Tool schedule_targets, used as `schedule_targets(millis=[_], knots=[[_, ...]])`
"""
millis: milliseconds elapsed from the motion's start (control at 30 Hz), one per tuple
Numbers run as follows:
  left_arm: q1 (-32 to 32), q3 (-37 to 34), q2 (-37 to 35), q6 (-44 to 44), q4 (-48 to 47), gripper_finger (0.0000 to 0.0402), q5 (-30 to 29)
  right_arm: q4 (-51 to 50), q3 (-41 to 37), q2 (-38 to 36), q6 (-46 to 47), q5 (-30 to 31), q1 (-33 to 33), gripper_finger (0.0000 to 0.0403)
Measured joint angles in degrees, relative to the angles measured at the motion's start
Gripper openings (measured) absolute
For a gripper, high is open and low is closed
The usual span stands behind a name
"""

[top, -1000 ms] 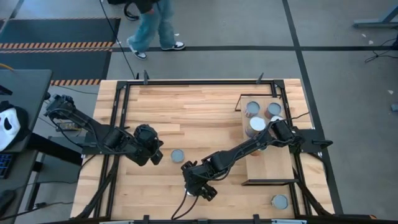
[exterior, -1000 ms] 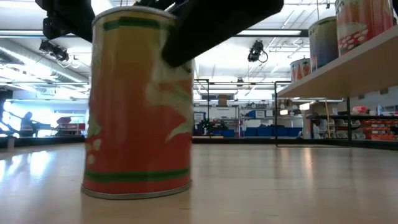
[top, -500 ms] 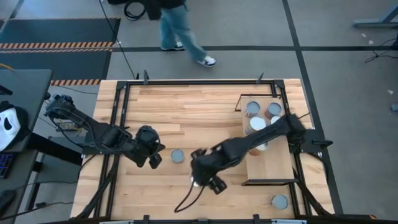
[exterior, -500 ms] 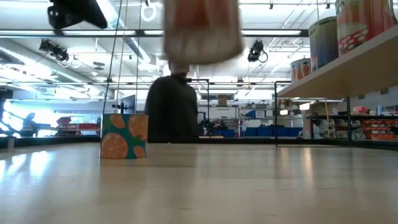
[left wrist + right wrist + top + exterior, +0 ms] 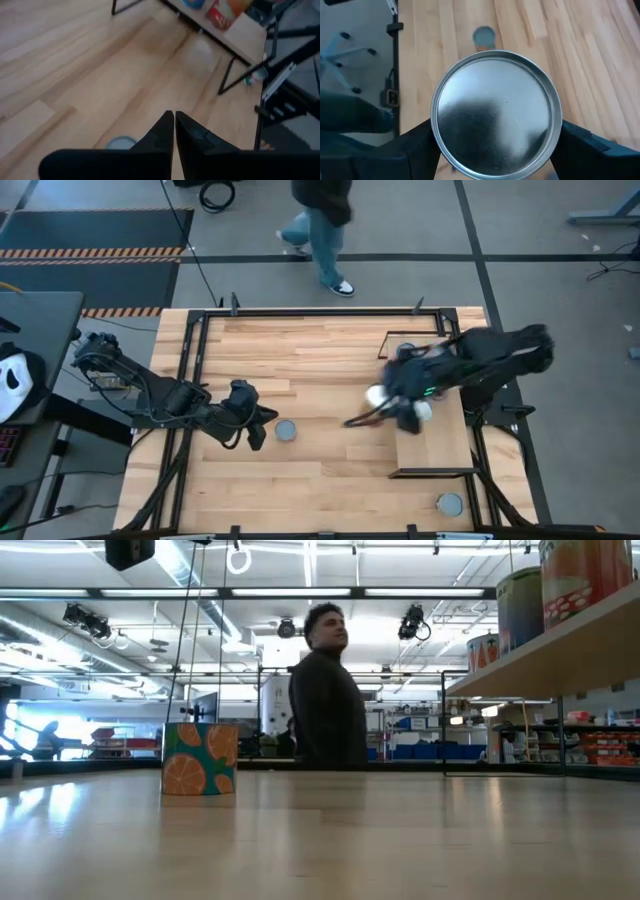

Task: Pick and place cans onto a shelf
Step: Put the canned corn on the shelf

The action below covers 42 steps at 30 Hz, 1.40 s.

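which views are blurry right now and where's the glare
High view: the right arm is smeared by motion blur beside the shelf; the left arm is crisp. Left wrist view: soft throughout. Right wrist view: the held can has a sharp lid with a bright sheen. Low view: the bright windows at the far left mirror on the tabletop.

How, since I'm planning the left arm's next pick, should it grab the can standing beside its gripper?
Grip the can by its round side wall, across the middle, coming straight down: it stands upright, flat top up, with bare table around it. The left gripper is shut and must open first. The right gripper holds another can by the shelf.
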Motion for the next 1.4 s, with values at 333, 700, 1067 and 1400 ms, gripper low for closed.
schedule_targets(millis=[333,700,1067,1400], knots=[[3.16,-0.04,0.64,-0.41,14.25,0.0023,-3.45,-4.52,-13.48,-18.03,6.56,0.44,11.58,0.0309],[7.55,-0.02,0.60,0.81,17.35,0.0023,-3.46,2.23,-29.93,-34.37,3.01,-1.72,22.82,0.0309],[10.03,-0.02,0.93,2.08,19.67,0.0023,-3.43,0.54,-29.81,-37.35,-3.49,-6.43,23.02,0.0309],[10.62,-0.02,11.07,15.62,30.51,0.0023,6.02,-7.73,-32.04,-37.82,-8.57,-2.64,23.02,0.0309]])
